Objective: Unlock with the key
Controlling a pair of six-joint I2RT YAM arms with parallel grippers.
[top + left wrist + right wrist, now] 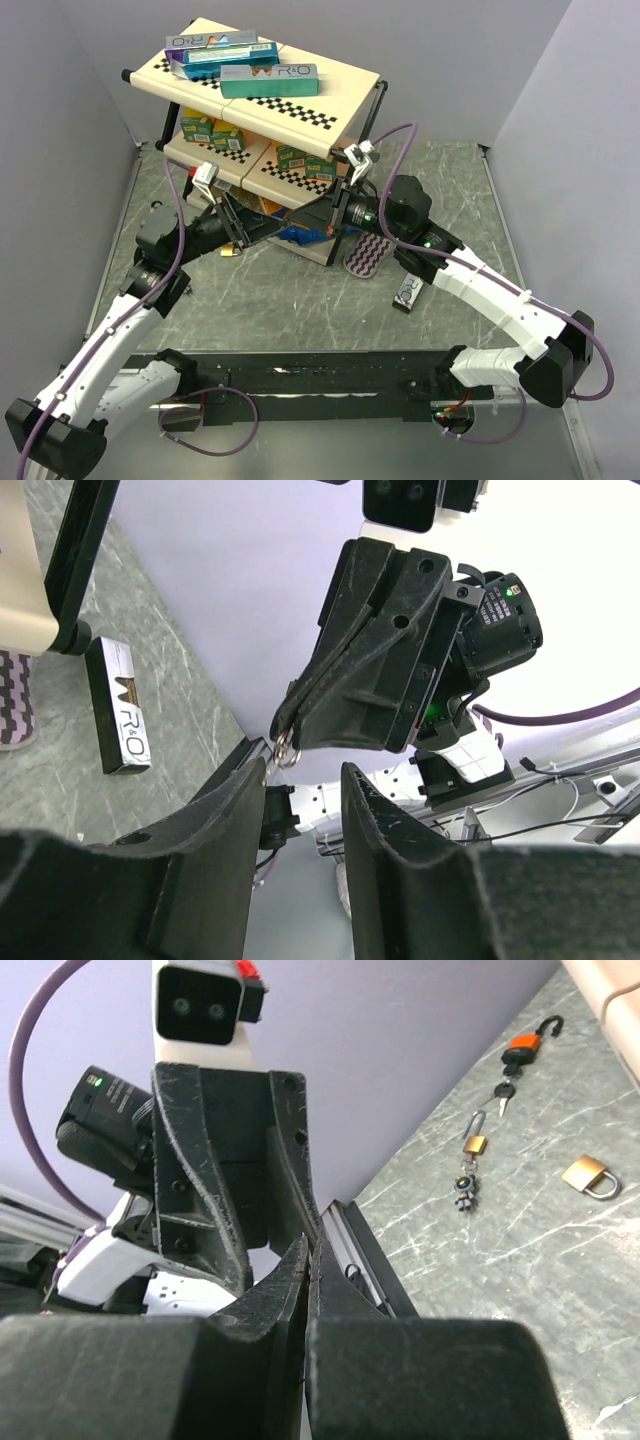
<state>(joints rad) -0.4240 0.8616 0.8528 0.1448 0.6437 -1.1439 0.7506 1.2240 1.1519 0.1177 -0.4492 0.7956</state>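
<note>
Both arms meet tip to tip at mid-table, under the near edge of the shelf rack. It is a tight spot, with the rack's legs and lower shelves right behind them. The right gripper has its fingers pressed together on a small key ring dangling at the tips; the key blade cannot be made out. The left gripper has its fingers apart just under the ring with nothing clearly between them, and contact with the ring cannot be told. The locks lie on the table, two of them close together: a brass padlock, an orange padlock and a small brass padlock with bits hanging off it, too small to read. The top view hides most of them behind the arms and rack. The walls close in on the left, right and far sides, and a black rail runs along the near edge. Bare marble lies between the rail and the grippers. To the right are a black box and a zigzag-patterned piece by the rack's foot. The left wrist view cuts off its own fingers at the bottom.
</note>
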